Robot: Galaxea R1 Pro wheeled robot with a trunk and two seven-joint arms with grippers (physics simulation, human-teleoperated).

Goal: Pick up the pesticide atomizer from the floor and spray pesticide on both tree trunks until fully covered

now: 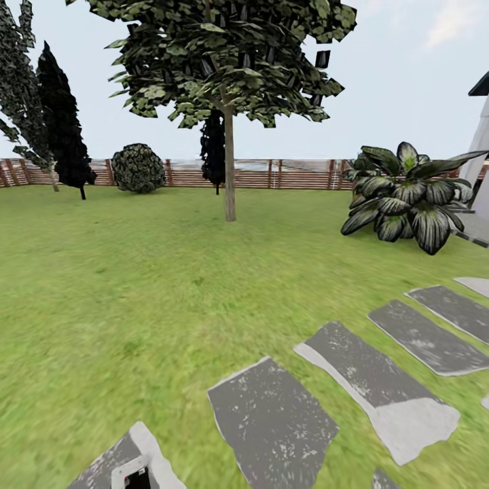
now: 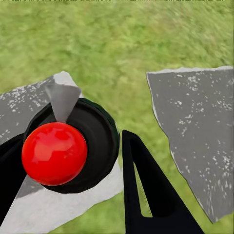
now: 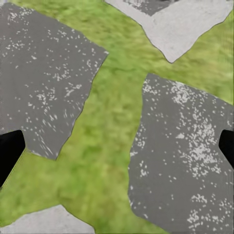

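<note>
Left fingers (image 2: 141, 190) pinch the pesticide atomizer (image 2: 100, 141) by its black body; probably light, rigid, slick. Right fingers (image 3: 9, 151) spread wide above stepping stones (image 3: 185, 146).

The left tool (image 2: 73, 195) has matte black fingers (image 2: 151, 195) shaped like narrow triangles, one with a long cut-out slot. The right tool (image 3: 117, 148) shows two plain black fingertips (image 3: 9, 151).
</note>
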